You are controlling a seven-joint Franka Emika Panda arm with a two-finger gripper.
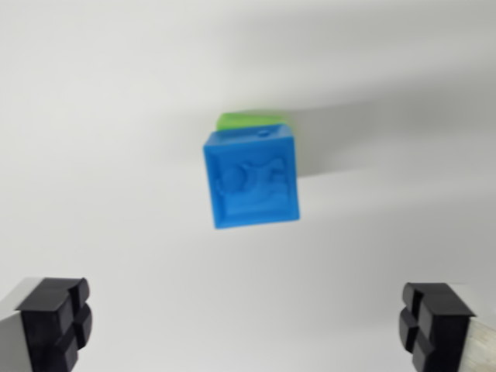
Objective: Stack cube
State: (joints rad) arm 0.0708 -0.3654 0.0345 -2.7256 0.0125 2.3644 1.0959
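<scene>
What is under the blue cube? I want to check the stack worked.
A green block sits under the blue plastic cube with the embossed top; only a green sliver shows at its far edge. The rest is covered. The open gripper holds nothing.

The robot's end effector is spread wide, its two fingers far apart at the bottom corners of the wrist view. One black, ridged fingertip pad sits at the wrist view's left and the other at its right, each backed by a pale grey finger body. Nothing is held between them.
</scene>
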